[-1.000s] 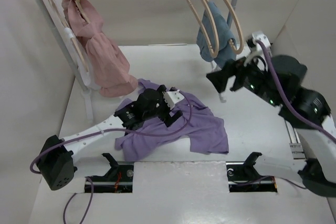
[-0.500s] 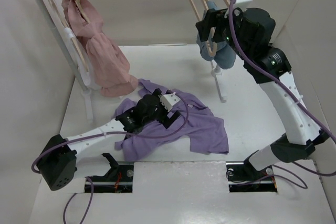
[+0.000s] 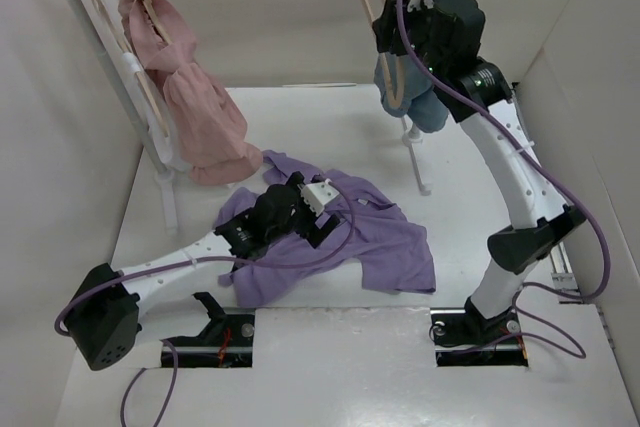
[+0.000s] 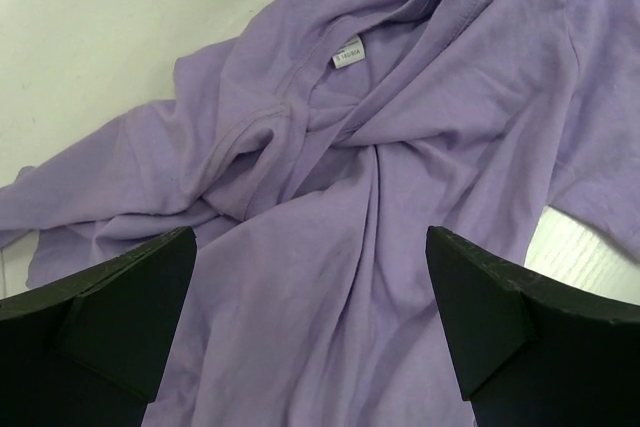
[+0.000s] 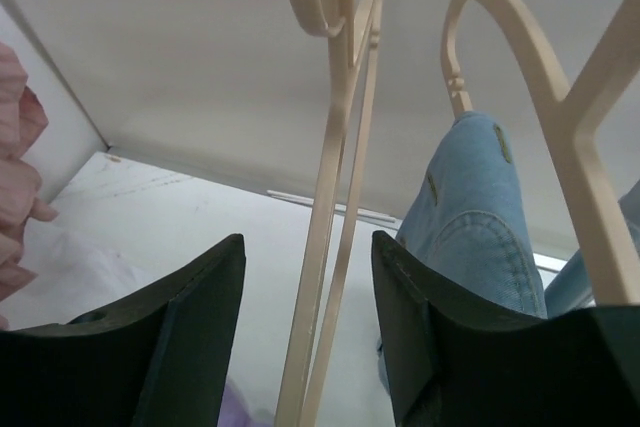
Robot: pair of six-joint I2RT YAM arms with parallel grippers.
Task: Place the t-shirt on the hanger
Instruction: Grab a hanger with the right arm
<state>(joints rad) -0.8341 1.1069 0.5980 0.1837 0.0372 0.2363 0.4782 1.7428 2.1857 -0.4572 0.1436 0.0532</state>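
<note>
Overhead, the right gripper [image 5: 308, 247] straddles the hanger [image 5: 322, 207], whose upright stem runs between its parted, unclamped jaws, while the left gripper [image 4: 310, 237] gapes above the t-shirt [image 3: 385, 237].

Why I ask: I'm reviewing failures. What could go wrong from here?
The right tool straddles the thin hanger unclamped; it could swing or slip out on closing.
The neighbouring hanger with the blue garment hangs close; lifting might snag it.
The t-shirt under the open left tool lies twisted; a grab may catch several layers.
</note>
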